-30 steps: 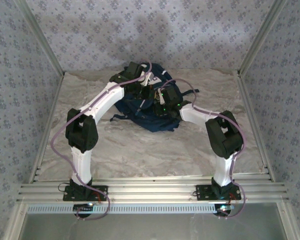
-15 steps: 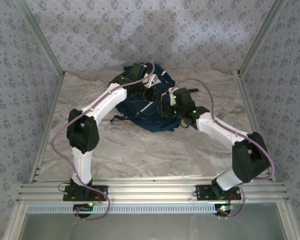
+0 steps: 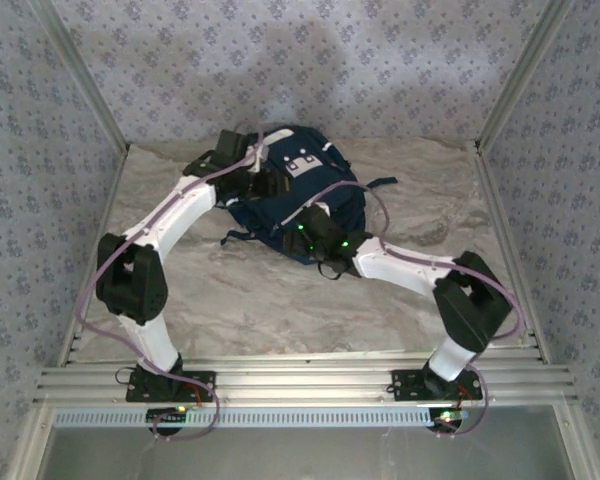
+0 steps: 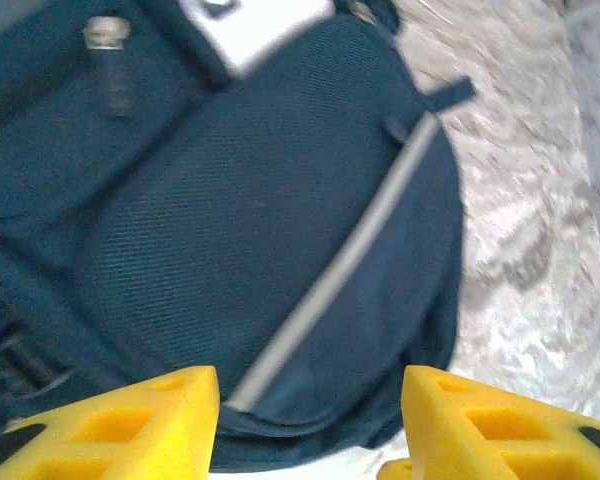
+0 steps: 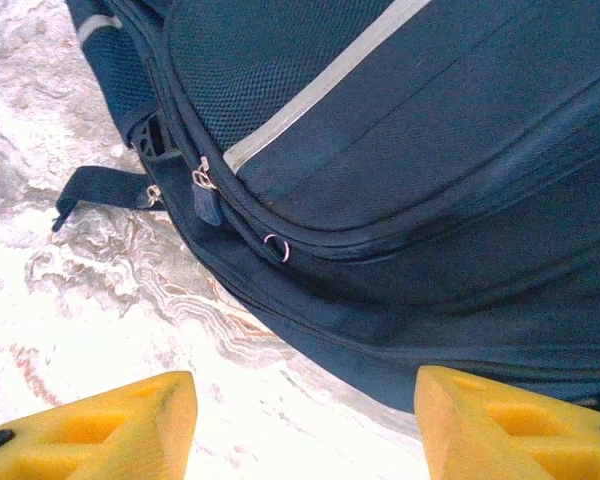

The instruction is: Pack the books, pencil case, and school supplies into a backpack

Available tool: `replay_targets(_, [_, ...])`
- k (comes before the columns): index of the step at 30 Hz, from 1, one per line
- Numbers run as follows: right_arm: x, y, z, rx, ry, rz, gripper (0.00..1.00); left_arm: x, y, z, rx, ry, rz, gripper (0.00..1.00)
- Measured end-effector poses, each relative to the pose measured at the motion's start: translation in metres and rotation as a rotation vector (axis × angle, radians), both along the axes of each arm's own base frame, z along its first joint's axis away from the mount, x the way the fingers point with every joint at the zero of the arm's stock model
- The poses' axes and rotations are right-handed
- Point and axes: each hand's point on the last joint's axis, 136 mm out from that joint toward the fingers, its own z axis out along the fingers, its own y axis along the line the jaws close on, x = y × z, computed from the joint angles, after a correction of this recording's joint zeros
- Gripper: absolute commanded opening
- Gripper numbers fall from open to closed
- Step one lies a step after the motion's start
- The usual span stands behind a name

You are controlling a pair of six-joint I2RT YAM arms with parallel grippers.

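Observation:
The navy backpack (image 3: 280, 210) lies at the back middle of the table, its white patch (image 3: 302, 163) facing up. My left gripper (image 3: 269, 186) hovers over its left side, open; in the left wrist view its yellow fingers (image 4: 130, 425) frame the mesh front of the backpack (image 4: 280, 200) and a grey stripe (image 4: 350, 260), with nothing between them. My right gripper (image 3: 306, 222) is open at the backpack's near edge. In the right wrist view it (image 5: 305, 430) hangs over bare table just short of the backpack (image 5: 430, 150), whose zipper pull (image 5: 205, 195) shows. The books, pencil case and school supplies are hidden.
The marbled table (image 3: 250, 300) spreads wide in front of the backpack. A loose dark strap (image 5: 105, 185) lies on the table at the backpack's side. Wallpapered walls close in the back and both sides, and metal rails (image 3: 300, 380) run along the near edge.
Both grippers have opened and drawn back off the backpack. The left arm swung left, the right arm dropped toward the backpack's near edge, and the backpack's white patch is now uncovered.

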Motion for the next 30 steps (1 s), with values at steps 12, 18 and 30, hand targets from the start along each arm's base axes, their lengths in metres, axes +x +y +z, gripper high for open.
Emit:
replay_targets(12, [0.037,0.074,0.007,0.138,0.02,-0.113,0.58,0.03,0.057,-0.059,-0.022,0.053,0.165,0.51])
replay_targets(18, [0.035,0.074,-0.016,0.111,0.058,-0.208,0.55,0.039,0.06,-0.099,-0.008,0.105,0.175,0.51])
replay_targets(30, [0.06,0.082,-0.044,0.028,0.051,-0.313,0.49,0.039,0.058,-0.134,-0.03,0.152,0.174,0.46])
